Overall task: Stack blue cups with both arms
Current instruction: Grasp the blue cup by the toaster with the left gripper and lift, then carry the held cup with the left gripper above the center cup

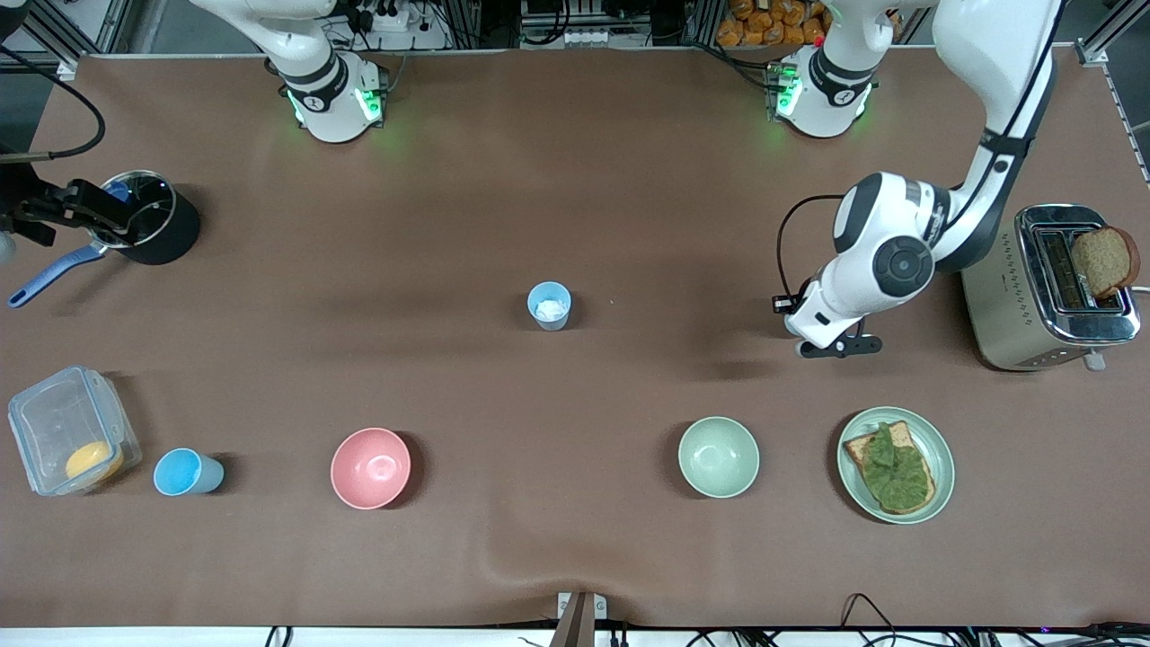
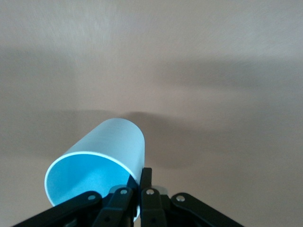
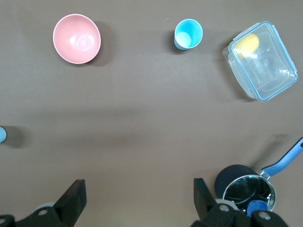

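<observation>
The left gripper (image 2: 142,176) has its fingers clenched on the wall of one blue cup (image 2: 111,144), one finger inside the rim and one outside, with the mouth tipped up toward the wrist and the base pointing away over bare table. The pinch is thin and sits at the very lip, so the cup could swing. A good carry would be slow, with the cup brought upright before it is lowered squarely into another cup's mouth. The likely target is the cup in the middle of the table (image 1: 549,305), well apart from these fingers toward the right arm's end. The right gripper (image 3: 137,198) waits with its fingers spread wide and nothing between them, over the table just beside the saucepan (image 3: 247,189). The cup by the clear box (image 3: 188,34) stands well ahead of its fingertips. By count there are three blue cups (the held one shows only from the left wrist), two bowls, a pink bowl (image 1: 370,467) and a green bowl (image 1: 718,456), one plate (image 1: 941,449) with toast, one toaster (image 1: 1015,314), one saucepan and one clear box (image 1: 54,422).
</observation>
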Robot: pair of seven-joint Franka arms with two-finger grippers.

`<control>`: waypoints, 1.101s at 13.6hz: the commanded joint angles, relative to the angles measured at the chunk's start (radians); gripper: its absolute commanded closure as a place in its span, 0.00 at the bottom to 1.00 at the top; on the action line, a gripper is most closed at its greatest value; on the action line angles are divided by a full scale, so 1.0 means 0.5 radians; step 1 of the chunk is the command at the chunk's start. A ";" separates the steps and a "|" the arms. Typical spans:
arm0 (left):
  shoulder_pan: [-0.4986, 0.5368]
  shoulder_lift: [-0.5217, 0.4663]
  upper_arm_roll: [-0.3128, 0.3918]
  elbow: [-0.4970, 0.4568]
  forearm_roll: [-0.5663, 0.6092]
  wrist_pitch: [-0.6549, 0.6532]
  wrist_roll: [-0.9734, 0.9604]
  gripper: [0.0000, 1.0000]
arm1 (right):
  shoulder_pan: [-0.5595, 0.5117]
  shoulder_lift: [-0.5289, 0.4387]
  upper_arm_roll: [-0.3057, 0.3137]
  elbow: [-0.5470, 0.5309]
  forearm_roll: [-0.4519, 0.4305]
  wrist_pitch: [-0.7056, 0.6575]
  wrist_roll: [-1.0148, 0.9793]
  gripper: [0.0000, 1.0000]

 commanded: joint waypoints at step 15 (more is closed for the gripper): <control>-0.619 -0.093 -0.021 0.762 -0.162 -0.446 -0.428 1.00 | 0.005 0.041 0.014 0.068 -0.006 -0.062 -0.010 0.00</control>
